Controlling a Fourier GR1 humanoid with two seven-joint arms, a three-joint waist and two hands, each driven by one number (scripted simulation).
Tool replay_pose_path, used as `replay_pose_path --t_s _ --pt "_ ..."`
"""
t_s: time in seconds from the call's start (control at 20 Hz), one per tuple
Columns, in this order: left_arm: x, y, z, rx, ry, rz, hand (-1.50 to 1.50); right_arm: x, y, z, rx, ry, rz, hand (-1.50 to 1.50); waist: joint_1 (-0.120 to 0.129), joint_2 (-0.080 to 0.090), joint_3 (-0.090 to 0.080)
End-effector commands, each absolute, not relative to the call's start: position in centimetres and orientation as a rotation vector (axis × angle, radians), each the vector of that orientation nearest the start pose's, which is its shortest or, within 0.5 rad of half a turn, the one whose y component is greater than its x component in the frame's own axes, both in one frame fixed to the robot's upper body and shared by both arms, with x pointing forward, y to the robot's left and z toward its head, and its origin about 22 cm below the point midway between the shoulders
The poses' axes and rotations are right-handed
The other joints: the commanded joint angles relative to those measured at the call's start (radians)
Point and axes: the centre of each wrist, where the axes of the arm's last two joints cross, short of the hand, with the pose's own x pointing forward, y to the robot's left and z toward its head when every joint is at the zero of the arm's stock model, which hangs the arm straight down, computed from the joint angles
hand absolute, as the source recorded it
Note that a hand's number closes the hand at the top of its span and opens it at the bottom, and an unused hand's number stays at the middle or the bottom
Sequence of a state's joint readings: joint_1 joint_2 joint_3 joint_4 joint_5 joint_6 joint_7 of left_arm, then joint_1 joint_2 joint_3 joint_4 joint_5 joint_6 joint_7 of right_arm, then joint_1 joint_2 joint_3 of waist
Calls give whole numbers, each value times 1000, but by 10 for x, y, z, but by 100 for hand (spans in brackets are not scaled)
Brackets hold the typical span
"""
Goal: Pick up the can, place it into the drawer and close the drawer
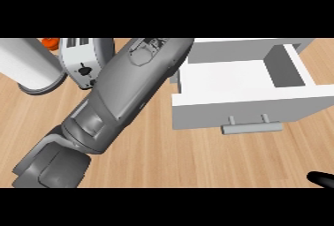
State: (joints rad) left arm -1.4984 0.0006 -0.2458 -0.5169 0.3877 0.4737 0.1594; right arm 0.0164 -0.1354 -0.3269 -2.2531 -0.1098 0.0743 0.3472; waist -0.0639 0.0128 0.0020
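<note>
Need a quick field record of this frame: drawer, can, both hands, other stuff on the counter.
drawer: open, interior shows white, nothing visible inside
drawer handle: grey bar on the front, untouched
can: not visible
left hand: out of view; left forearm reaches diagonally toward the drawer's back left corner
right hand: black tip only, at the lower right edge, state unclear
toaster: upper left, partly behind the forearm
white cylinder: far left, upright
counter: wood top

Left forearm (117, 92) is a smooth grey tapered shell w/ panel seams, chunkier grey blocks at the elbom end, dark recessed bit w/ wiring up top. Black rounded robot hand (322, 179) tip bottom right.
</note>
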Motion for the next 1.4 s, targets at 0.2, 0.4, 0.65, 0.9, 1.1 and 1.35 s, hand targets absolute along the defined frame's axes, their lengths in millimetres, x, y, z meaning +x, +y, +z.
replay_pose_path --t_s 0.2,0.4,0.65,0.9,1.1,1.35 --pt "431 -22 255 62 -1705 -188 150 189 -291 176 -246 -1922 -18 -150 -20 9 1" --pt "431 -24 257 111 -1697 -152 -150 186 -288 181 -264 -1915 2 -150 -28 8 1" --pt "437 -16 239 156 -1711 -102 -150 196 -291 183 -270 -1934 20 -150 -44 17 1" --pt "433 -22 249 105 -1716 -63 -150 199 -285 186 -317 -1965 163 -150 -42 14 1" --pt "434 -22 252 113 -1704 -28 -150 201 -280 182 -399 -1983 273 -150 -43 16 1" --pt "433 -23 256 63 -1690 0 -150 218 -268 193 -529 -2017 443 -150 -24 16 0"
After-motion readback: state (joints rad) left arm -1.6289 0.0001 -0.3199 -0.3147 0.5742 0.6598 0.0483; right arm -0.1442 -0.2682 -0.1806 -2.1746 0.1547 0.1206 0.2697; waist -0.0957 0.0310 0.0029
